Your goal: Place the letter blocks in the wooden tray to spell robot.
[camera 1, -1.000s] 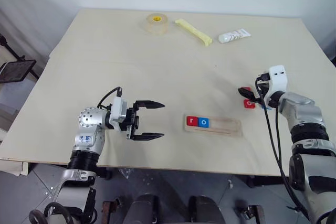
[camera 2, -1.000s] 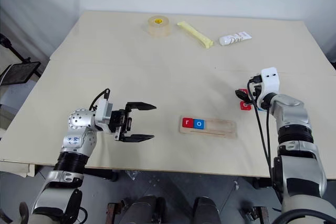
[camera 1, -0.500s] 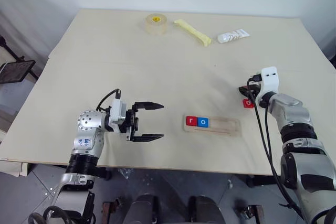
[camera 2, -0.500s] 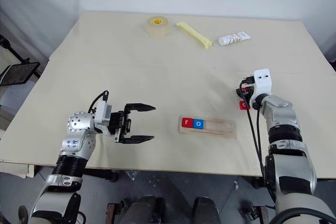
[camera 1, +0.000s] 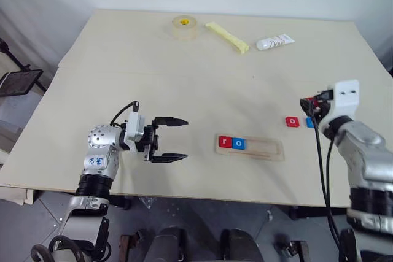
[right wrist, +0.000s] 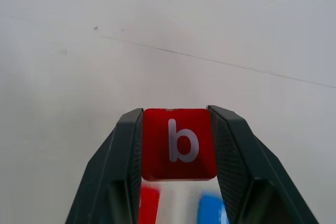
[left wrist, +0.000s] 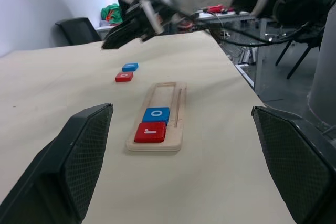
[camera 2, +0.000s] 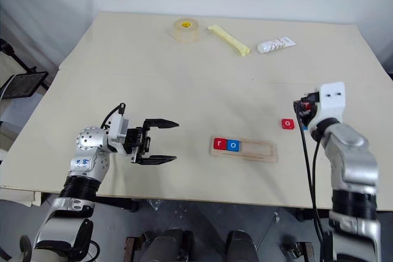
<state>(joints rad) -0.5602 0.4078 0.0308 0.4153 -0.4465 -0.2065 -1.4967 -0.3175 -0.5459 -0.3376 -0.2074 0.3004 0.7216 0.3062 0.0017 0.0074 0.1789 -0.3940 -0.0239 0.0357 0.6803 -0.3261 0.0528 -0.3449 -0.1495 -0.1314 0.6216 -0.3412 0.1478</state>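
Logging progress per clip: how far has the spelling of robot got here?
Done: the red r and blue o sit in the wooden tray. In hand: the right claw grips the red b. Left: a red o and a blue block lie on the table; the left claw hangs open.

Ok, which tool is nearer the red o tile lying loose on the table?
Right. The right tool hovers just beside the red o tile; the left tool is far across the long wooden tray.
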